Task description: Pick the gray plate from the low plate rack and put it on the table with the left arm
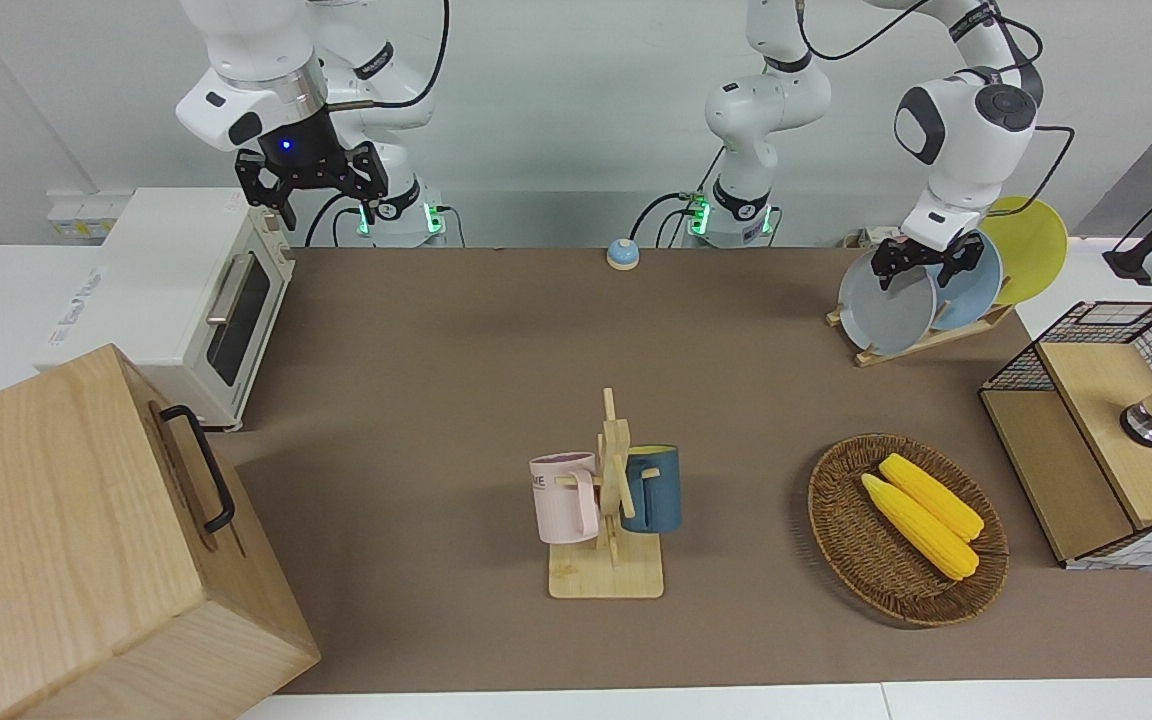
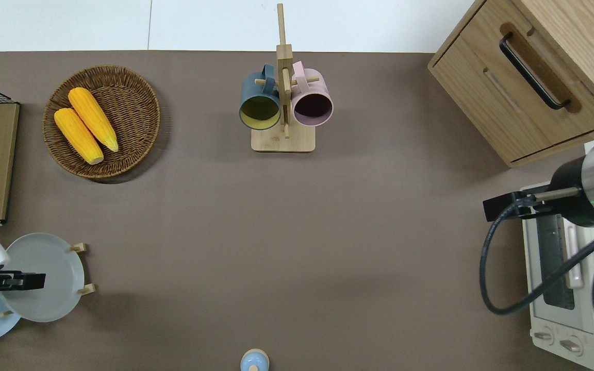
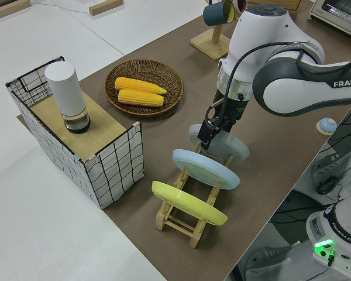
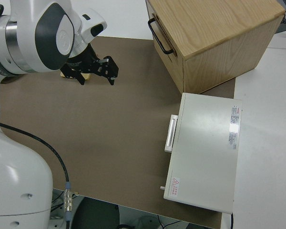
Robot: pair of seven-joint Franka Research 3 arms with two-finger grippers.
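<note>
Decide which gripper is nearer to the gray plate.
Left. The left gripper is at the top rim of the gray plate in the low plate rack; the right arm, at the other end of the table, is parked.

My bench [image 1: 456, 340] wears a matt brown covering, cloth-like and smooth, and on it the low plate rack [image 3: 187, 219] and the mug tree [image 1: 612, 500] are pale, unvarnished-looking wood. The gray plate [image 1: 881, 305] has a smooth, faintly satin glaze, as do the sky-blue plate [image 3: 206, 168] and the yellow plate [image 3: 188, 203], while the basket [image 1: 851, 540] is rough woven wicker. My left arm [image 1: 966, 110] is glossy white plastic, ending in a matt black gripper [image 1: 919, 262].
</note>
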